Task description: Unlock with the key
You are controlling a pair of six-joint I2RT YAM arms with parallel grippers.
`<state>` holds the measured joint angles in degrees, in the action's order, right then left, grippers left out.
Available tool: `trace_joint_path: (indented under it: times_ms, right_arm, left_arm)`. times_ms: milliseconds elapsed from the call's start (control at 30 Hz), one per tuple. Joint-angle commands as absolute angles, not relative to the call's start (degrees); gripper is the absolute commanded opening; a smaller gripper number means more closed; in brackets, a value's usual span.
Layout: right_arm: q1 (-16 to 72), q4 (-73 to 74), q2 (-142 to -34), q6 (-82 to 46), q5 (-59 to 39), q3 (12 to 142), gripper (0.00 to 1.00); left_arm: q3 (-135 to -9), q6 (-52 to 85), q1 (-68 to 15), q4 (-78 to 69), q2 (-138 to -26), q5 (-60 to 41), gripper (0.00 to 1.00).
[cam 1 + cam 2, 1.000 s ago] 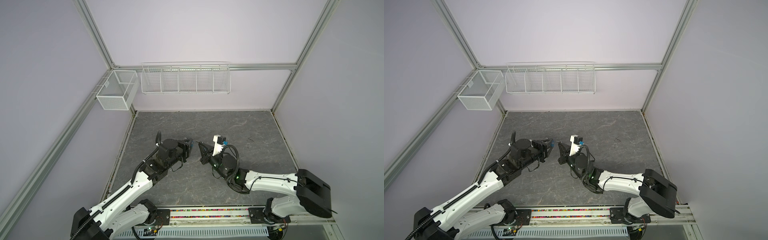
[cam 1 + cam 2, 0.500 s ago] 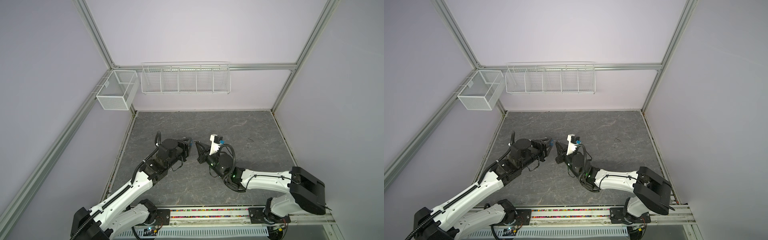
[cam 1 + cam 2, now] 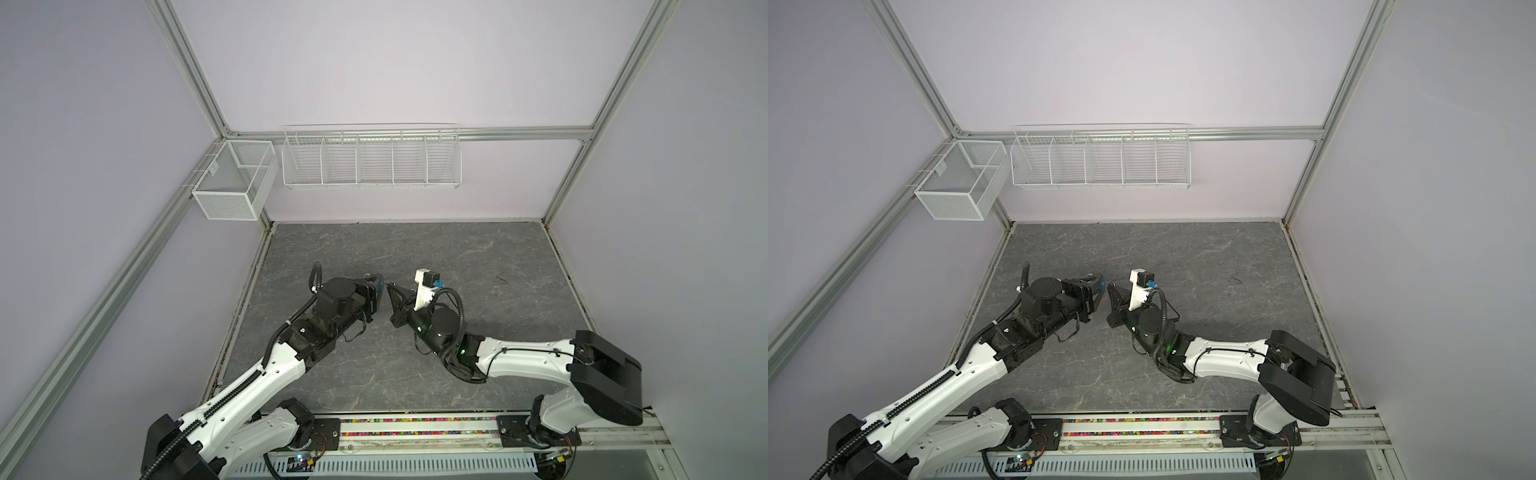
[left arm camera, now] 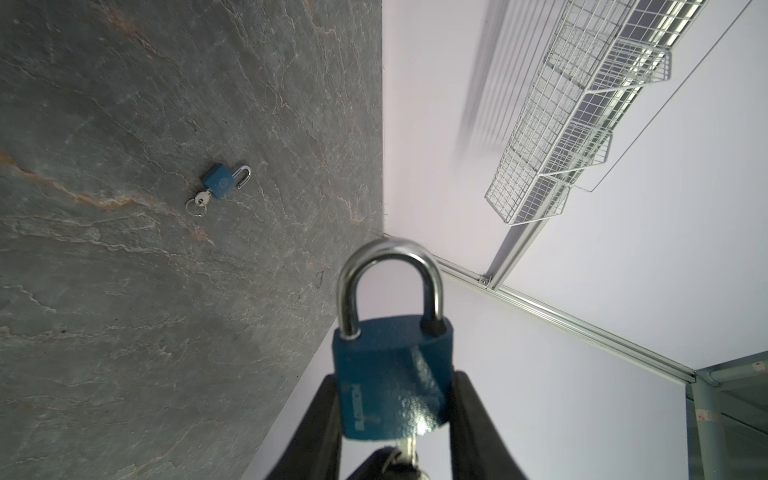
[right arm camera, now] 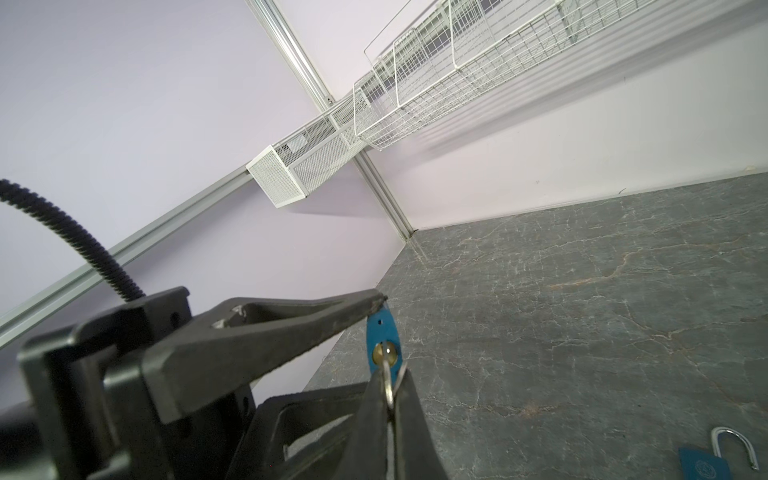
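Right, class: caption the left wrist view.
Left claw grips a blue padlock; a second padlock lies on the table.

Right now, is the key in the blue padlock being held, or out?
In. The small silver metal key sits in the brass keyhole of the held blue metal padlock.

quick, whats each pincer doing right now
left pincer: closed on the blue padlock
right pincer: shut on the key in that padlock
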<state>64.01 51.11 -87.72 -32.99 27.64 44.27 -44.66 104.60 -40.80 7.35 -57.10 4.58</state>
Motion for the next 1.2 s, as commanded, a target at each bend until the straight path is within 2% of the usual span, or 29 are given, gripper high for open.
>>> trace_joint_path:
  times_ms: [0,633,867,967,1167]
  right_arm:
    - [64.27,53.60,-88.95,-33.13,27.95,45.70,0.06]
    - [64.52,52.54,-91.70,-26.74,26.84,48.21,0.06]
    - [64.22,47.84,-92.59,-27.50,22.83,52.41,0.06]
    - [62.27,45.95,-92.33,-32.44,16.04,53.24,0.06]
    - [59.90,42.61,-91.23,-39.49,9.86,52.44,0.06]
  left_arm:
    - [-45.66,106.00,-41.13,4.98,-56.80,5.00,0.00]
    - [-47.94,107.06,-41.22,1.59,-57.51,0.23,0.00]
    - [-51.70,103.01,-41.56,5.22,-58.93,-1.14,0.00]
    - [-50.63,102.84,-41.73,2.24,-59.10,-1.16,0.00]
    - [-51.66,100.21,-41.66,1.82,-59.67,-2.28,0.00]
